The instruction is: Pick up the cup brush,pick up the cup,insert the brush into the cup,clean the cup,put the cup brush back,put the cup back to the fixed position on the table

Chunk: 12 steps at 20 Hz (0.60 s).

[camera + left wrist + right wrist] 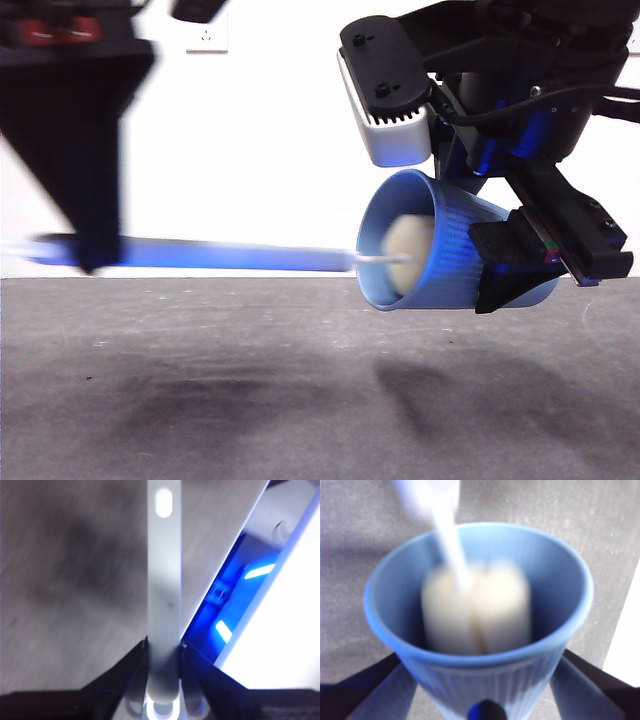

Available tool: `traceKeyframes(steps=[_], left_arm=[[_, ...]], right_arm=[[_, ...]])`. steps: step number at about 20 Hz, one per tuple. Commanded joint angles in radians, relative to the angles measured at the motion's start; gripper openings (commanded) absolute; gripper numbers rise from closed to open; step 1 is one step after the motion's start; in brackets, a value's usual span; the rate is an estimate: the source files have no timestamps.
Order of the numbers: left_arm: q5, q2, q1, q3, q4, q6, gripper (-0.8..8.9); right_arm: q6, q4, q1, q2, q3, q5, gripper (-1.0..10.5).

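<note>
Left gripper point(88, 255) is clamped on the grey handle of the cup brush point(240, 256), holding it roughly level above the table point(200, 400). Handle runs rightward to the sponge head, which sits inside the mouth of the cup point(440, 255). Right gripper point(530, 265) is closed on the ribbed wall of the cup, which is held tilted on its side, clear of the table, mouth facing the brush.

Judgement: cleaning step is in hand, with the brush inserted. Next move calls for withdrawing the brush straight along the cup's axis to avoid catching the rim.

Right wrist view alone shows the sponge head well down inside the cup point(480, 605). Left wrist view alone confirms both jaws pinching the handle point(164, 605).
</note>
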<state>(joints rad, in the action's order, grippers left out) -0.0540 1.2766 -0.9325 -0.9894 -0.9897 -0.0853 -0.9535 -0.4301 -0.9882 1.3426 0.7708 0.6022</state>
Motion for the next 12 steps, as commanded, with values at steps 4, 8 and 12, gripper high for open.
traceKeyframes(steps=[4, 8, 12], left_arm=[[-0.066, -0.175, -0.002, 0.001, -0.151, 0.064, -0.09], [-0.088, -0.303, -0.002, 0.001, -0.246, 0.149, -0.09], [-0.154, -0.373, -0.001, 0.001, -0.270, 0.257, -0.09]], right_arm=[[0.112, 0.003, 0.011, 0.006, 0.005, 0.003, -0.2], [0.261, 0.043, 0.050, -0.003, 0.005, 0.026, -0.2], [0.501, 0.114, 0.119, -0.072, 0.008, 0.034, -0.2]])
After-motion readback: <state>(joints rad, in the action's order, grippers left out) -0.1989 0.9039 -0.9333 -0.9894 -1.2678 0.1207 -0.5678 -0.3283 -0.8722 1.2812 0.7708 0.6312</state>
